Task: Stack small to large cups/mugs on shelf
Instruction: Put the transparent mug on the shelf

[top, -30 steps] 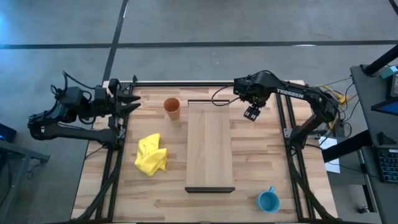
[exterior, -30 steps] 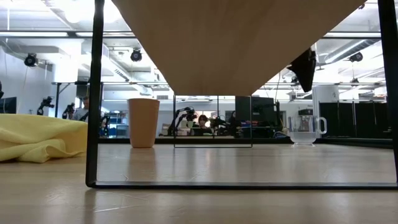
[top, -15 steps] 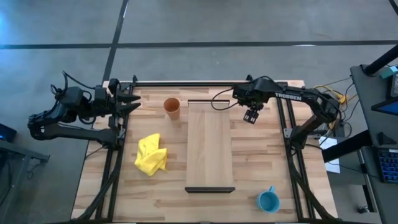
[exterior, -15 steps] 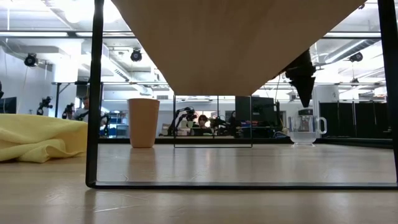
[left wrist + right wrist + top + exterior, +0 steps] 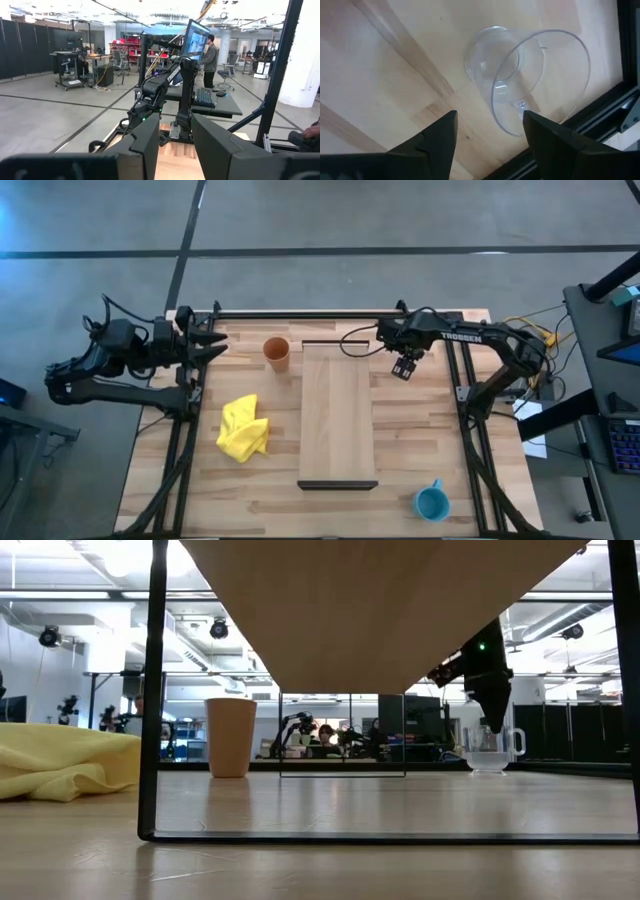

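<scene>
Clear glossy glass mug; pale smooth wooden shelf; soft yellow cloth.

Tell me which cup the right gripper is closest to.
The clear glass mug: the right gripper hangs open right above it. The orange-brown cup stands across the shelf; the light-blue mug is far off.

Only 1 readable marking: white "TROSSEN" lettering on the right arm, along its dark link beside the shelf's far end in the high view. Same lettering partly legible on that arm in the left wrist view. Nothing else legible.
</scene>
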